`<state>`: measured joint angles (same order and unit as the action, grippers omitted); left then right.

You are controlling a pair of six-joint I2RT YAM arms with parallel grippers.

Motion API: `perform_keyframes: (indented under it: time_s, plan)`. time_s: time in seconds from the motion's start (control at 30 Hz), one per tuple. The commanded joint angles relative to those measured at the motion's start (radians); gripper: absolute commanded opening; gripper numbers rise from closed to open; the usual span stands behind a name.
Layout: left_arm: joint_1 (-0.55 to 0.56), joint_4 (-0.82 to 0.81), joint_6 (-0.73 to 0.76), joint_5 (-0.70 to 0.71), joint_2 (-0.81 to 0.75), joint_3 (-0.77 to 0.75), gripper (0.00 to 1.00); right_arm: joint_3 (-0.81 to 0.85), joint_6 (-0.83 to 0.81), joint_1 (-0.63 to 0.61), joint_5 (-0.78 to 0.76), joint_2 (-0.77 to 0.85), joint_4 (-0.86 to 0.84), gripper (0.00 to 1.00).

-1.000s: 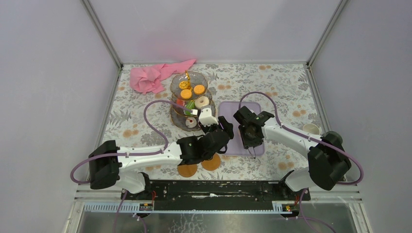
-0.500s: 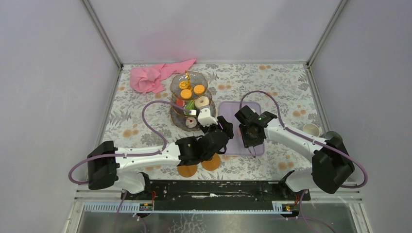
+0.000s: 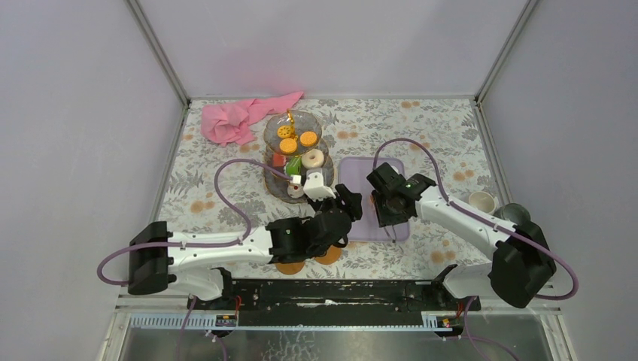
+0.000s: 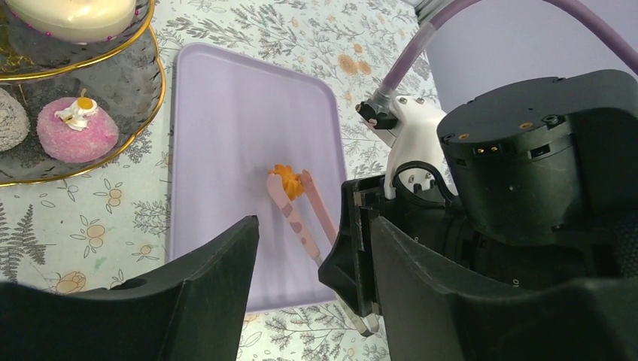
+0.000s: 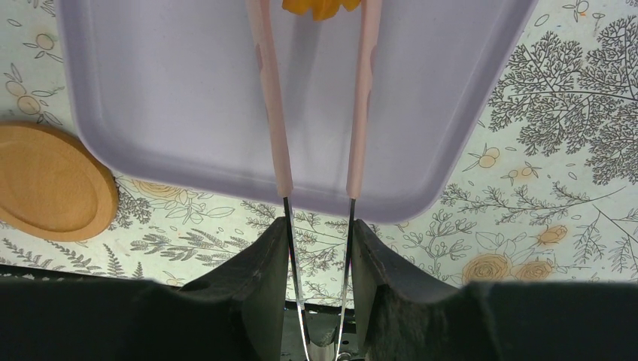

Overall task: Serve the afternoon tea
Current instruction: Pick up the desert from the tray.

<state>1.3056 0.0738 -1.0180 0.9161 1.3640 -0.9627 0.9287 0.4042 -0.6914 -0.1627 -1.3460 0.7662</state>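
The three-tier clear glass stand (image 3: 272, 126) with gold rims stood left of the table's middle, toward the far edge. It carried round orange biscuits (image 3: 308, 138) on its top tier, a cream doughnut (image 3: 313, 158) on the middle one and a pink sugared cupcake (image 4: 77, 129) on the lowest. Just to its right lay the lilac rectangular tray (image 3: 361, 169). Over the tray the right gripper (image 5: 320, 237) was clamped on the metal handles of the pink tongs (image 5: 271, 113), whose tips flanked a small orange pastry (image 4: 289, 180); whether the pastry rested on the tray or hung lifted could not be told. The left gripper (image 4: 314, 229) hovered by the tray's near-left corner, its jaws apart and empty. A crumpled pink cloth (image 3: 237, 119) lay at the table's far-left corner and a cream mug (image 3: 481, 199) stood near the right edge. Two round wooden coasters (image 3: 290, 265) lay by the near edge, partly under the left arm.
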Motion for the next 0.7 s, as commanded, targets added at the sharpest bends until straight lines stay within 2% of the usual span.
perform_keyframes:
  time_s: [0.0,0.2,0.33,0.43,0.67]
  plan:
    - [0.027,0.027,0.015,0.099,-0.036,-0.036,0.64,0.042,0.008,-0.010,0.014,0.051,0.010,0.26]
    - [0.054,0.046,0.060,0.167,-0.077,-0.068,0.64,0.063,0.009,-0.009,0.010,0.087,0.023,0.26]
    - [0.059,0.043,0.161,0.225,-0.089,-0.127,0.64,0.093,0.008,-0.010,0.004,0.109,0.041,0.26]
    - [0.060,-0.005,0.284,0.267,-0.100,-0.168,0.64,0.128,0.007,-0.010,-0.001,0.121,0.058,0.26]
    - [0.047,-0.231,0.619,0.352,-0.139,-0.216,0.67,0.238,0.001,-0.014,-0.012,0.111,0.100,0.26]
